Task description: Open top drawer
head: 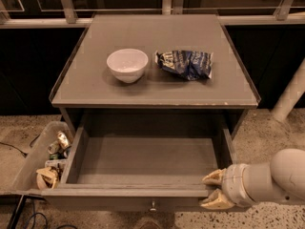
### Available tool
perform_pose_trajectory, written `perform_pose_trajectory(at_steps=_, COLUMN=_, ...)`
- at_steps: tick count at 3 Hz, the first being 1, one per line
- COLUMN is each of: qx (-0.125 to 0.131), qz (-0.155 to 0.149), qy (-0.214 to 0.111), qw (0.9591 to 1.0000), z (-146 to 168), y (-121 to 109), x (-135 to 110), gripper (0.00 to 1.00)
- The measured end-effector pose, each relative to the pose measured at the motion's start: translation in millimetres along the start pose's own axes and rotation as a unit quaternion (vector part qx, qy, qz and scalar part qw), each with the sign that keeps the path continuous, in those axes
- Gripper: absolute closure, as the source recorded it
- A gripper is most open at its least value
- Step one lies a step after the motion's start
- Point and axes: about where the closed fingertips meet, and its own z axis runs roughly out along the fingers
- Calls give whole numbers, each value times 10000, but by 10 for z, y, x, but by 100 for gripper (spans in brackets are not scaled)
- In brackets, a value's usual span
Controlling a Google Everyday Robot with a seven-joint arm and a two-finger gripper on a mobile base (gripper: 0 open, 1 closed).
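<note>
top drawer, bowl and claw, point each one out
top drawer [143,159], camera view, bare grey floor inside
bowl [127,62], camera view, middle of its white inside
claw [206,192], camera view, its tip at the drawer's right front corner

Room inside top drawer [143,161], reachable from above; hand [212,190] at its front-right corner; bin [28,161] crowds left side.

My arm [274,178] reaches in from the lower right, forearm roughly level. My gripper [213,191] points left, low in frame, wrist straight.

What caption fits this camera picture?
End effector at a front corner of the open top drawer, white bowl on top.
</note>
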Motion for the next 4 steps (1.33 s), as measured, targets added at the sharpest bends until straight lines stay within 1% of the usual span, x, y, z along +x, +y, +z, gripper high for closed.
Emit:
perform_pose_trajectory(at_steps=1, qx=0, qz=0, qy=0, qw=10000, z=0, y=0, x=0, gripper=74)
perform_pose_trajectory(at_steps=4, qx=0, qz=-1, qy=0, qw=10000, z=0, y=0, x=-1, gripper=4)
